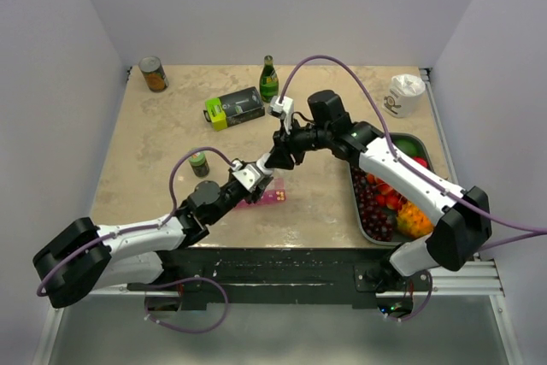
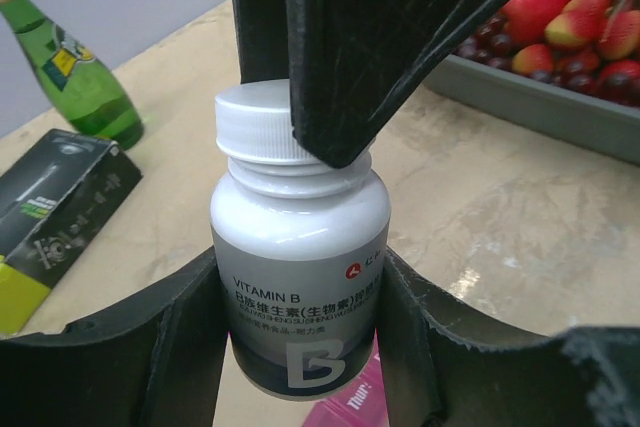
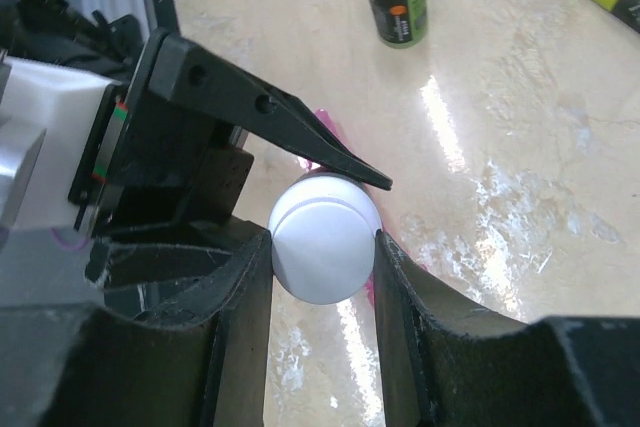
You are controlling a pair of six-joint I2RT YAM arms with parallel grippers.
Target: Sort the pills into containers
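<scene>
Pink containers [image 2: 352,405] mostly hidden beneath vitamin bottle [image 2: 298,287]; lid state unreadable. Fruit tray [image 2: 540,107] cut by edge.

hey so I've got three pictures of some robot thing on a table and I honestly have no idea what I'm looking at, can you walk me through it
These are two robot arms bolted at the near edge of a table, each ending in a two-finger gripper. One picture looks down from above; the other two come from small cameras on the wrists, so the black shapes at their bottom edges are the fingers.

The left gripper clamps the body of a white vitamin bottle. The right gripper closes on its white cap, seen from above.

Under the bottle lies a pink pill organiser. Around it stand a green glass bottle, a black and yellow box, a tin can, a small green-lidded jar, a white cup and a tray of fruit.
</scene>
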